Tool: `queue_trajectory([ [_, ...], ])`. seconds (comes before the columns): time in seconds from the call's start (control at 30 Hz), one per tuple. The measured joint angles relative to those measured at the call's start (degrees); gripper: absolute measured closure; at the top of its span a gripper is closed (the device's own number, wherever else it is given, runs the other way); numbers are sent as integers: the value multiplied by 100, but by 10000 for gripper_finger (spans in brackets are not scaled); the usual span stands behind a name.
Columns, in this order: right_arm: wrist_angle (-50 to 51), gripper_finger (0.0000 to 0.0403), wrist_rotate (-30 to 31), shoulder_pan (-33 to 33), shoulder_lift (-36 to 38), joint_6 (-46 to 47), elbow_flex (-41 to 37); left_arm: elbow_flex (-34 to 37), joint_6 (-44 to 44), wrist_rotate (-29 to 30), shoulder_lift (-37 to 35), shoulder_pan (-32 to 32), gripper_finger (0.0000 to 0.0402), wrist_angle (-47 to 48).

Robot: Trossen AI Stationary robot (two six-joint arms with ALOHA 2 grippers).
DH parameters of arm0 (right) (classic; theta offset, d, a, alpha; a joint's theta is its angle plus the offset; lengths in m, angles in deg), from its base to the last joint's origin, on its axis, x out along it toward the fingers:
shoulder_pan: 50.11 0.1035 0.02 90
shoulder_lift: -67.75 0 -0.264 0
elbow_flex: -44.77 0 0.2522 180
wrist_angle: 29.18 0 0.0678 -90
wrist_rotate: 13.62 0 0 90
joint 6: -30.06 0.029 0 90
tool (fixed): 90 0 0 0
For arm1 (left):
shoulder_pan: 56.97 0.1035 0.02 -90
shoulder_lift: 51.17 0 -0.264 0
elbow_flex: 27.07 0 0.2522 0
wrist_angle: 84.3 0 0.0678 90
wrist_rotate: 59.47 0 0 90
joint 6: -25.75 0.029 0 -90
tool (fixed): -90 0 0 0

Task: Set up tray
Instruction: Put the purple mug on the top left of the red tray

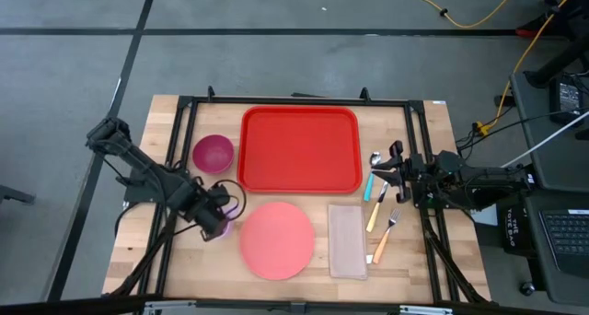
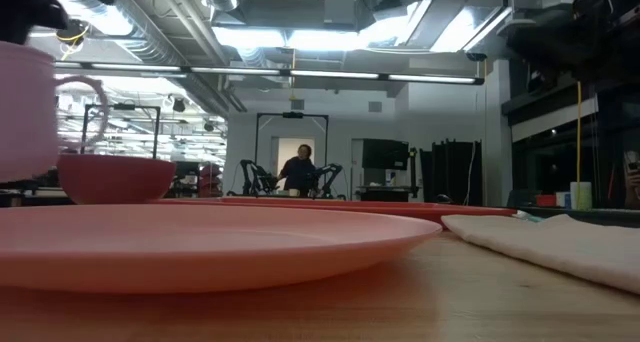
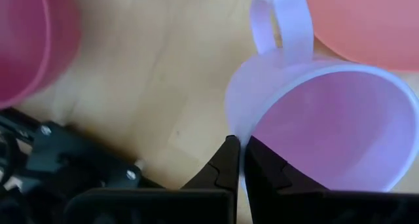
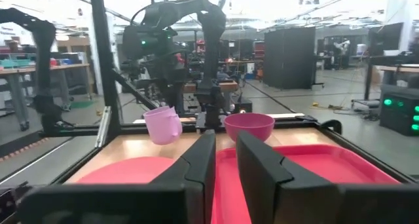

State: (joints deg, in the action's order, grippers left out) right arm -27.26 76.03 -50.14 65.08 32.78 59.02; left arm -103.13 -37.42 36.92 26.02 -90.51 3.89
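Observation:
The red tray [image 1: 299, 149] lies at the middle of the table's far side. My left gripper [image 3: 239, 142] is shut on a lilac cup [image 3: 327, 119] near the table's left, between a magenta bowl [image 1: 213, 153] and a pink plate [image 1: 277, 239]. The right wrist view shows the cup [image 4: 162, 124] raised and tilted. My right gripper [image 4: 226, 158] waits at the tray's right side, level, open, with nothing between its fingers. My left gripper pinches the cup's rim [image 3: 237, 129] beside the handle [image 3: 281, 21], one finger inside the cup and one outside. The fingers come from above, pointing down. The cup hangs tilted below them, clear of the table.
A beige napkin [image 1: 347, 241] lies right of the plate. A spoon, a knife and a fork [image 1: 385, 234] lie between the napkin and my right arm. Black frame rails [image 1: 180, 168] run along the table's left and right sides.

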Motion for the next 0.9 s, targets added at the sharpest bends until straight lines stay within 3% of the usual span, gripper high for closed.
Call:
queue_trajectory([
  [0.5, 532, 346, 965, 0, 0, -19, 0, -2, 1832, 272, -551, 1622, 399, -133],
  [0.7, 538, 395, 991, -1, 1, -360, 0, -17, 2878, 307, -562, 2331, 399, -488],
  [0.9, 534, 390, 991, -2, 1, -472, 0, -362, 3914, 473, -558, 3195, 399, -485],
])
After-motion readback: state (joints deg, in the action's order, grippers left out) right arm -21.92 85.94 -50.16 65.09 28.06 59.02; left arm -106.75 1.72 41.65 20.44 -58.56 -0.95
